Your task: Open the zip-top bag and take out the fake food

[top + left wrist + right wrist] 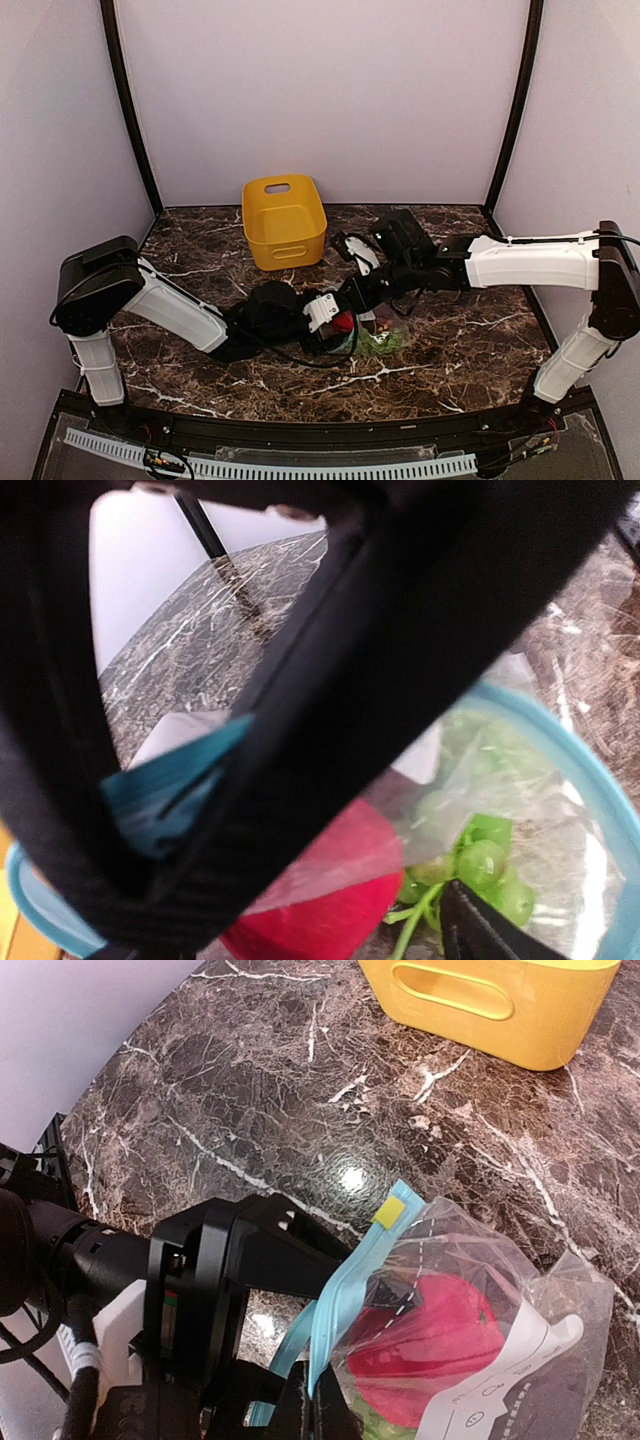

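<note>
Checking left gripper (175,795): found it open at teal zip strip (335,1310) of zip-top bag (480,1260), with arm stretched low from left base to table (470,340) centre. Saw right gripper (370,300) just above bag's mouth; it was closed. Noted right arm reaching in level from its base, wrist angled down. Located bag mid-table, red fruit (430,1335) and green grapes (485,865) inside, yellow bin (285,222) behind, apart.
</note>
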